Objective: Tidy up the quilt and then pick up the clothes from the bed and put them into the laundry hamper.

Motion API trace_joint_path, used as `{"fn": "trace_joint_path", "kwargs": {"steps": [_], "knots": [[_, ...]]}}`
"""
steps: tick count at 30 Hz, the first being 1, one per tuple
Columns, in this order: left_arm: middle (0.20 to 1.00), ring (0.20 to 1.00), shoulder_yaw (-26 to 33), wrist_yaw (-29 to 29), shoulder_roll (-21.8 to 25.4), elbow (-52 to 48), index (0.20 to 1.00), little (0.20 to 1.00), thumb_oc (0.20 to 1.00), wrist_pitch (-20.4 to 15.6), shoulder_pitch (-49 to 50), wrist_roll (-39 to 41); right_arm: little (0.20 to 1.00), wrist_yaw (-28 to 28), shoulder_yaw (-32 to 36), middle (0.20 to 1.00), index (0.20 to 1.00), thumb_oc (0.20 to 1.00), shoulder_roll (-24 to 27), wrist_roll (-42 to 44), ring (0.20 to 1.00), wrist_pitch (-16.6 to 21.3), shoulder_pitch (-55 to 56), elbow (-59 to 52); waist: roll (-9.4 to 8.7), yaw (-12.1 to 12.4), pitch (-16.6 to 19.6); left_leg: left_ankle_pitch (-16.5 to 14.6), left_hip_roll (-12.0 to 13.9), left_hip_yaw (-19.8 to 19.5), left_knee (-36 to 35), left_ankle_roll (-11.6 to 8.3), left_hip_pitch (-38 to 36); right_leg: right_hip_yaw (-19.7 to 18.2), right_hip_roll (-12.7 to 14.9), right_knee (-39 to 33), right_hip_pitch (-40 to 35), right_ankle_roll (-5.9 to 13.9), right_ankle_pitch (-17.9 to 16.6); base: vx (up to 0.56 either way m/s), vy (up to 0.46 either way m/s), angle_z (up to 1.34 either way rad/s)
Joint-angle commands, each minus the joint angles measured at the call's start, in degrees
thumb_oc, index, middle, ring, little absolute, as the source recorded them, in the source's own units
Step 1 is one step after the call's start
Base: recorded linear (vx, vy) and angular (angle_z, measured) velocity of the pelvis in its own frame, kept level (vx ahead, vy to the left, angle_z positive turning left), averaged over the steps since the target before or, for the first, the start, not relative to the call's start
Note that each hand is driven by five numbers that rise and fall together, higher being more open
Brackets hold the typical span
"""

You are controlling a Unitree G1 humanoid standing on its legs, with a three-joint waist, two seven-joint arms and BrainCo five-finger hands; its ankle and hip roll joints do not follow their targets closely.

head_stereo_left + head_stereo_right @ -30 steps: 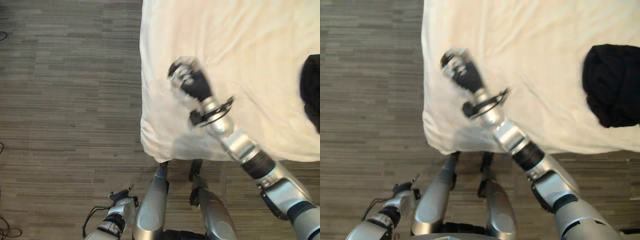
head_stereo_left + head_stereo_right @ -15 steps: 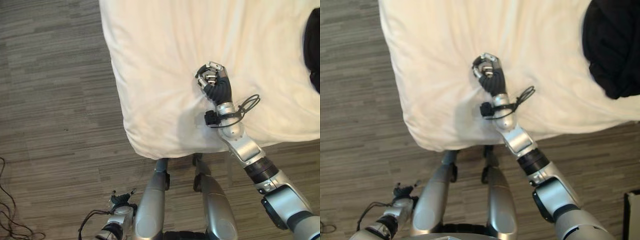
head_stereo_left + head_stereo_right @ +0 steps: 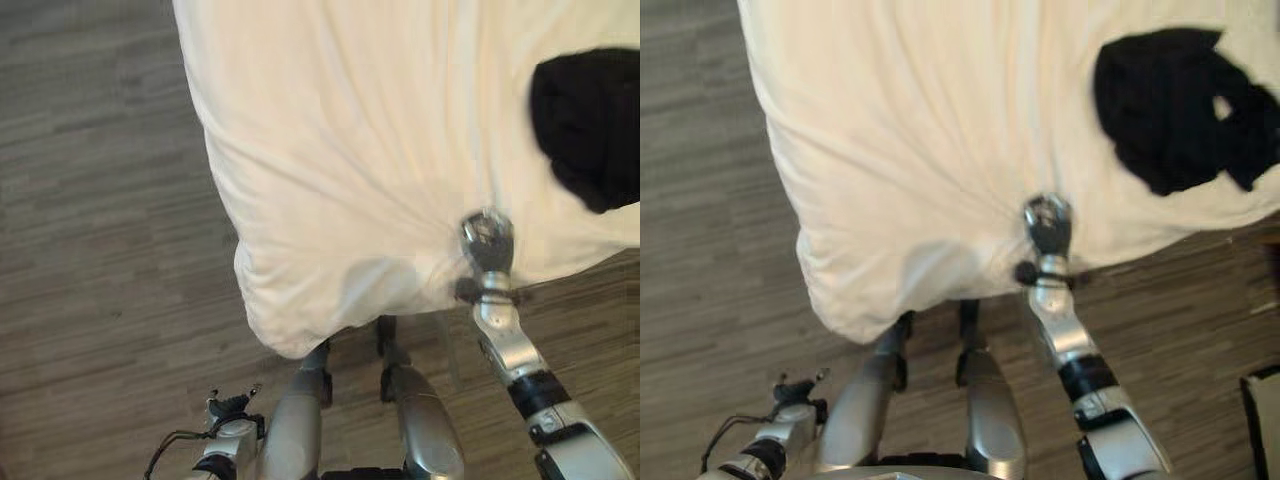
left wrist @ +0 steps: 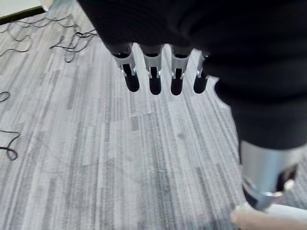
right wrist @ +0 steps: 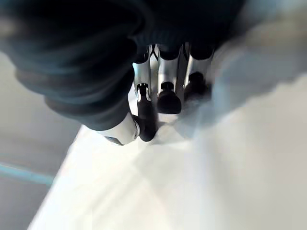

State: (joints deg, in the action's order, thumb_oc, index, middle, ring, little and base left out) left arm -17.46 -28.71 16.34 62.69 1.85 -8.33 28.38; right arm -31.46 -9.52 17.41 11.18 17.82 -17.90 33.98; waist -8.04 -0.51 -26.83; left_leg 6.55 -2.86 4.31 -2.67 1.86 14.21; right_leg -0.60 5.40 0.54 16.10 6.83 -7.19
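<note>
The bed's near corner is covered by the cream quilt [image 3: 350,180], creased toward the right hand [image 3: 1048,222], whose fingers are curled into the fabric at the near edge. The black clothes [image 3: 1175,105] are left lying toward the far right. The left hand [image 4: 158,72] is held open over the floor [image 4: 120,158]. If the pinch is shallow, the quilt could be lost mid-pull, leaving it bunched.

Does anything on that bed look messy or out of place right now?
Yes. The cream quilt is bunched into creases that fan out from the right hand, which is curled into the cloth near the bed's edge. A black garment lies crumpled on top of the quilt. The left hand hangs open over the floor.
</note>
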Motion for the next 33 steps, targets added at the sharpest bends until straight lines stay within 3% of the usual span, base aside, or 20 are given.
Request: {"fn": "trace_joint_path", "kwargs": {"steps": [1,2,3,4,6,10,14,20,25,28,30,31,33], "knots": [[1.0,1.0,1.8,-1.4,-2.1,3.8,1.0,1.0,1.0,1.6,0.4,-3.9,0.2,-2.7,5.8,0.2,0.2,0.2,5.5,7.1,0.2,-10.5,16.6,16.5,3.27,-4.0,-1.7,-11.0,3.1,-1.8,5.1,-2.68,-3.5,-3.2,1.4,-1.3,-2.9,3.59,0.1,0.13,-0.013,-0.13],[1.0,1.0,1.4,-1.5,-2.8,4.5,1.0,1.0,1.0,1.8,0.4,-5.6,0.291,-1.2,5.8,0.291,0.291,0.291,4.7,7.8,0.291,-12.5,16.9,18.9,3.33,-3.9,-0.4,-10.9,3.1,-1.9,4.3,-2.72,-4.9,-3.3,1.3,-1.7,-4.2,3.61,0.2,0.12,-0.026,-0.1],[1.0,1.0,0.9,-1.8,-3.4,4.9,1.0,1.0,1.0,1.8,0.4,-6.3,0.539,0.2,5.4,0.539,0.539,0.539,4.0,7.8,0.539,-14.5,16.8,20.6,3.37,-3.7,0.5,-10.8,3.0,-2.1,3.8,-2.71,-5.6,-3.2,1.2,-1.9,-4.9,3.58,0.3,0.13,-0.053,-0.17],[1.0,1.0,-0.1,-2.3,-4.4,5.9,1.0,1.0,1.0,1.6,0.3,-7.7,1.0,2.3,4.0,1.0,1.0,1.0,2.8,6.5,1.0,-18.6,16.4,23.9,3.47,-3.3,2.5,-10.5,2.9,-2.3,2.8,-2.7,-7.3,-2.9,1.1,-2.5,-6.6,3.42,0.5,0.12,-0.062,-0.2],[1.0,1.0,-1.3,-2.9,-6.0,7.1,1.0,1.0,1.0,2.8,0.0,-11.0,1.0,4.9,1.5,1.0,1.0,1.0,0.5,6.8,1.0,-23.1,15.3,29.7,3.82,-2.2,5.6,-10.0,2.6,-3.2,1.4,-2.68,-9.6,-2.4,0.7,-2.9,-9.0,3.0,0.9,0.17,-0.079,-0.18],[1.0,1.0,-4.9,-2.3,-7.3,9.5,1.0,1.0,1.0,5.7,-0.2,-21.4,1.0,6.1,-2.3,1.0,1.0,1.0,-2.6,7.0,1.0,-26.2,12.3,34.0,4.87,-0.8,10.9,-9.2,2.5,-4.7,-0.8,-2.79,-13.3,-1.7,-0.1,-2.6,-12.5,2.01,2.6,0.21,-0.06,0.03],[1.0,1.0,-6.6,-2.7,-7.3,9.7,1.0,1.0,1.0,7.8,0.1,-23.0,1.0,6.1,-5.6,1.0,1.0,1.0,-4.4,2.4,1.0,-25.8,11.3,32.4,5.48,-0.9,14.1,-9.8,2.8,-4.3,-0.5,-2.67,-15.5,-1.9,-0.3,-1.0,-14.2,1.56,4.6,0.18,-0.021,0.22],[1.0,1.0,-6.0,-1.7,-6.7,9.6,1.0,1.0,1.0,8.9,0.4,-24.4,1.0,4.6,-8.3,1.0,1.0,1.0,-5.0,1.7,1.0,-24.3,12.2,30.2,5.48,-2.4,14.3,-12.6,3.3,-3.1,3.5,-1.83,-16.6,-4.1,0.1,1.3,-14.8,1.59,5.8,0.1,-0.035,-0.03],[1.0,1.0,-5.3,-1.6,-6.2,9.3,1.0,1.0,1.0,8.9,1.9,-25.1,1.0,5.1,-6.0,1.0,1.0,1.0,-4.8,2.6,1.0,-22.4,15.3,31.4,5.64,-6.3,12.5,-15.4,4.8,1.3,7.0,-1.35,-18.6,-6.7,0.9,2.8,-13.3,2.88,5.0,0.04,-0.011,-0.43],[1.0,1.0,-3.3,-1.5,-5.5,9.3,1.0,1.0,1.0,8.8,2.9,-24.5,1.0,6.8,-3.8,1.0,1.0,1.0,-4.4,1.0,1.0,-22.4,16.5,32.2,5.84,-7.3,11.2,-16.1,6.8,9.4,8.1,-1.65,-21.0,1.5,4.0,6.1,-11.2,4.46,4.9,0.06,-0.043,-1.31],[1.0,1.0,-1.3,-1.8,-5.3,9.6,1.0,1.0,1.0,8.9,3.4,-23.5,1.0,7.8,-3.8,1.0,1.0,1.0,-4.7,-0.9,1.0,-23.3,16.4,32.3,5.45,-6.6,10.5,-16.6,8.2,15.5,9.6,-1.78,-22.1,9.7,6.6,9.2,-10.3,5.13,5.1,0.09,-0.095,-1.58],[1.0,1.0,0.0,-2.3,-5.2,10.0,1.0,1.0,1.0,8.8,3.7,-22.6,1.0,8.3,-3.9,1.0,1.0,1.0,-5.1,-2.0,1.0,-23.6,16.1,32.8,5.36,-5.8,9.9,-18.3,9.3,18.6,10.9,-1.96,-23.4,14.6,8.2,12.1,-10.5,6.24,6.0,0.12,-0.149,-2.04],[1.0,1.0,1.5,-3.1,-5.4,10.6,1.0,1.0,1.0,8.7,3.7,-21.7,1.0,9.1,-4.1,1.0,1.0,1.0,-5.7,-2.2,1.0,-23.7,15.9,33.8,4.85,-4.7,9.4,-18.5,11.0,22.7,12.3,-2.17,-23.8,20.3,9.7,13.4,-11.3,5.92,6.3,0.08,-0.174,-2.11]]}}
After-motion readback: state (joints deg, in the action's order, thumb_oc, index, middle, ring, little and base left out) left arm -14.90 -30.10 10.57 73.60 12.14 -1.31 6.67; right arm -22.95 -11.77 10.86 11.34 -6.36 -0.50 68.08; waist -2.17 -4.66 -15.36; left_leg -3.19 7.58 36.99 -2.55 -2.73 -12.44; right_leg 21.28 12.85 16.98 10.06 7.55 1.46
